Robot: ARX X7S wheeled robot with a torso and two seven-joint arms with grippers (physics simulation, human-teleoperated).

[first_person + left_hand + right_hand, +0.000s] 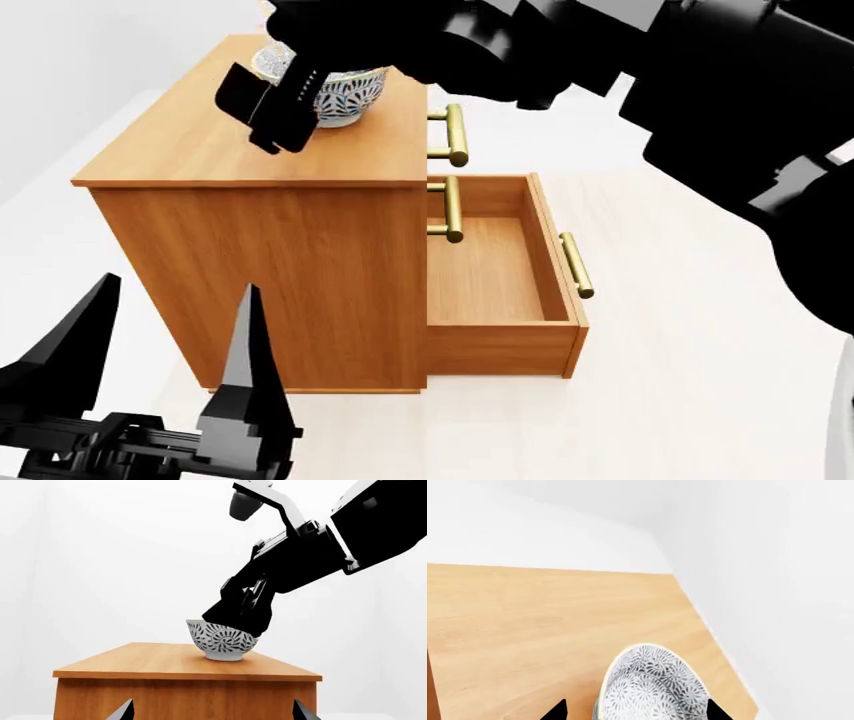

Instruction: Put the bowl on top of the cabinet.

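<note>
Left hand (pixel 174 350) low and nearest the camera in the head view, fingers spread wide, nothing between them, well apart from the bowl. Ahead of it, the orange-brown cabinet (pixel 267 260); lower drawer (pixel 501 270) pulled out, brass bar handles (pixel 454 135) on the fronts. Right hand (pixel 237 617) reaches over the cabinet top from above, tips at the bowl (pixel 220 642). Right wrist view: two fingertips (pixel 554 711) either side of the bowl's rim; can't tell if they're pinching or just beside it. Bowl sits upright on the cabinet top, foot down, directly under the right hand, near the top's middle, front to back.
</note>
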